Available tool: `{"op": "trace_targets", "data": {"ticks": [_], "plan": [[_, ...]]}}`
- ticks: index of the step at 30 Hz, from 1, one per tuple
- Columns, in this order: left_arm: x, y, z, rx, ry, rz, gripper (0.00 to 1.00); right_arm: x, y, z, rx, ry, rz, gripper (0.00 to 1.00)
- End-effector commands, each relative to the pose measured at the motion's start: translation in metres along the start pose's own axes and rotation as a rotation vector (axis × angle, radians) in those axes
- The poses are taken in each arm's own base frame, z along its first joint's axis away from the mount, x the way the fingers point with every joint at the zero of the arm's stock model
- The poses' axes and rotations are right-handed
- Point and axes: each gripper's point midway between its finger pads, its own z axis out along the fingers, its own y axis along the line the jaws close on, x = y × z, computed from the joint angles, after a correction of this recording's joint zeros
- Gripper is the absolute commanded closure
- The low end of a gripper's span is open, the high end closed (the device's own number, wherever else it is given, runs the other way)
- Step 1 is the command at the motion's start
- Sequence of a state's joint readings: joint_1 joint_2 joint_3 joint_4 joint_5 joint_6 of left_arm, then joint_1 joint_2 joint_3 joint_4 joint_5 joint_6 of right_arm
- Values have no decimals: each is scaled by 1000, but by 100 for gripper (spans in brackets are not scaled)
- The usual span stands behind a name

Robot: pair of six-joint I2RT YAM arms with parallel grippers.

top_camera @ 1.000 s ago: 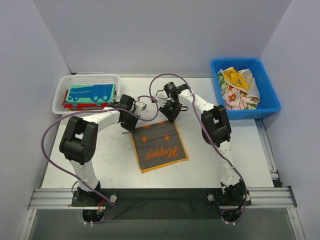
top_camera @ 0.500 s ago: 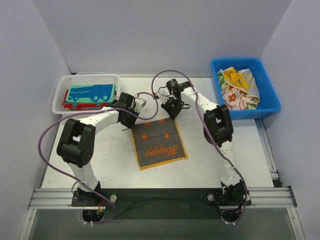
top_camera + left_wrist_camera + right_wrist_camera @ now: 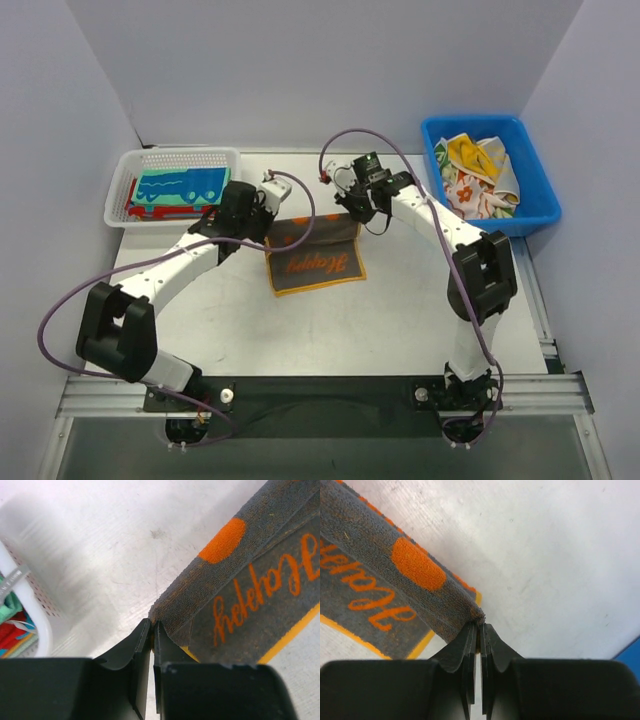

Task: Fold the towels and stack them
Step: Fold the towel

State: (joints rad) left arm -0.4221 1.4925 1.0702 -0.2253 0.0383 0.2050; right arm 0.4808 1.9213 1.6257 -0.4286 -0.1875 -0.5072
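Observation:
A grey towel [image 3: 315, 262] with an orange border and orange lettering is held up by its two far corners; its near part droops to the table. My left gripper [image 3: 270, 220] is shut on the far left corner, with the jaws [image 3: 152, 625] pinching the cloth [image 3: 260, 575]. My right gripper [image 3: 355, 218] is shut on the far right corner, where the tips [image 3: 480, 626] clamp the towel [image 3: 375, 575]. A teal towel [image 3: 185, 184] lies folded on a red one [image 3: 134, 207] in the white basket [image 3: 180, 156]. Yellow [image 3: 468, 152] and floral white [image 3: 463, 190] towels lie crumpled in the blue bin [image 3: 432, 131].
The white basket stands at the far left, close to my left wrist, and its wall [image 3: 25, 605] shows in the left wrist view. The blue bin sits at the far right, with a corner [image 3: 631, 652] visible beyond my right gripper. Purple cables loop over both arms.
The right gripper has shut on the towel's far right corner. Both grippers have risen and pulled away from the bases, lifting the towel's far edge and dragging the towel with them.

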Motion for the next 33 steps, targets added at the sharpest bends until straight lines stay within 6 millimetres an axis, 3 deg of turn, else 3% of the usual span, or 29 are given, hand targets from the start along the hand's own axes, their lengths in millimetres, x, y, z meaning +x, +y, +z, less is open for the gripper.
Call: {"op": "trace_targets", "data": {"ticks": [1,4,6,7,10,13,16,17,19,20,23,26,28,31,33], "plan": [[13,-1,-13,-48,6,56,100,23,-6,-10,129,31,19,100],[36,-19,-14,-38,43,57,100,44,9,-1,136,40,34,100],[56,-28,-13,-66,91,36,100,46,12,3,164,27,39,100],[62,-32,-13,-68,103,31,100,56,22,9,150,44,40,100],[67,-29,-14,-128,102,7,100,60,21,14,174,44,66,100],[50,-11,-20,-221,74,4,100,50,14,9,207,14,67,100],[25,5,-24,-289,5,39,100,27,-6,-1,291,-74,68,100],[7,13,-25,-315,-49,59,100,10,-16,-4,332,-138,74,100],[-12,23,-21,-342,-97,80,100,-5,-26,-5,371,-183,73,100],[-22,27,-20,-351,-113,81,100,-21,-35,-8,397,-233,76,100],[-40,43,-8,-393,-155,88,100,-38,-49,1,451,-284,75,100],[-40,57,6,-424,-159,90,100,-48,-65,12,537,-330,59,100],[-39,62,18,-426,-156,94,100,-41,-71,23,596,-327,40,100],[-31,69,31,-438,-146,89,100,-50,-83,31,670,-369,3,100],[-22,69,39,-437,-132,88,100,-45,-83,45,672,-347,-20,100]]}}
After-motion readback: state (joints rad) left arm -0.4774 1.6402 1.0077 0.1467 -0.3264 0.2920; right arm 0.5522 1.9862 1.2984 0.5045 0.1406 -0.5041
